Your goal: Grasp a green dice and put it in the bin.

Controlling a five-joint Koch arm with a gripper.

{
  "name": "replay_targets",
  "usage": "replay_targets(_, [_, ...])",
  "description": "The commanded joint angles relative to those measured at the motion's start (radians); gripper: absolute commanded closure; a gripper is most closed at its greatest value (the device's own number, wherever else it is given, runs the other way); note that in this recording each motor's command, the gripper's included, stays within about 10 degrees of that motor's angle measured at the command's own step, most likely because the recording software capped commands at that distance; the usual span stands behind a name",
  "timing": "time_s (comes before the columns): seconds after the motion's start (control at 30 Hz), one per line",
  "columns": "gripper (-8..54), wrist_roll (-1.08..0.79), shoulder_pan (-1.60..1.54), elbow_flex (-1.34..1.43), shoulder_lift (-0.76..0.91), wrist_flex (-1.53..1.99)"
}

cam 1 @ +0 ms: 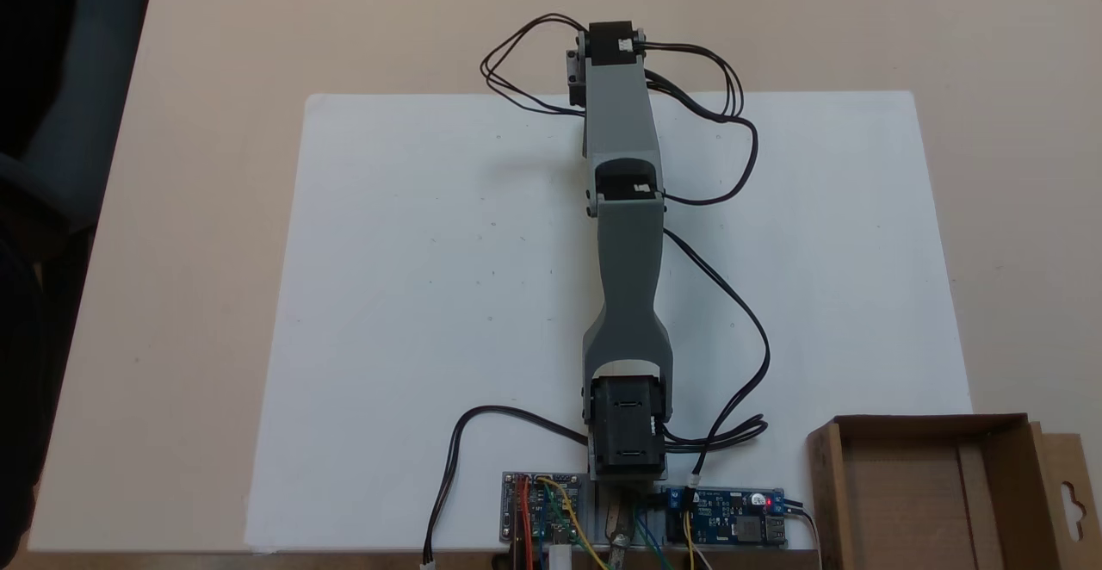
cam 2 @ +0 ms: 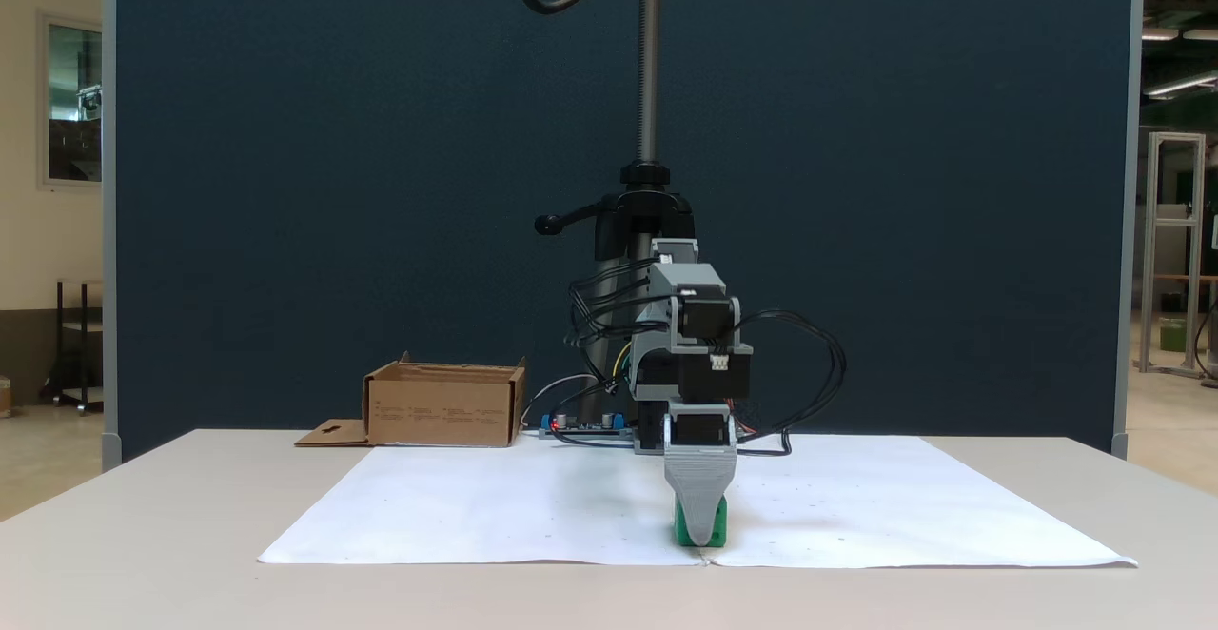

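A: Where's the green dice (cam 2: pixel 720 521)?
B: Low at six o'clock in a fixed view, bright green, on white paper, mostly hidden.
A: The bin (cam 1: pixel 913 501)?
B: Brown cardboard, open-topped, upright, at five o'clock.

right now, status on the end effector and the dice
End effector down at the white sheet, state unclear. Green dice right behind its tip. Bin beside the base, path looks open.

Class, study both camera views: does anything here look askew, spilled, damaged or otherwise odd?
Nothing stands out. The bin sits upright beside the paper sheet, and the end effector is down at the green dice on the sheet. Loose cables trail from the arm.
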Motion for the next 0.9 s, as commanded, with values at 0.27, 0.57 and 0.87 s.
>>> replay_targets(0.27, [13.7, -0.048, 0.006, -0.037, 0.005, -0.025])
replay_targets(0.57, [13.8, -0.049, 0.006, -0.037, 0.002, -0.028])
replay_targets(0.87, [13.8, -0.051, 0.015, -0.037, 0.002, -0.041])
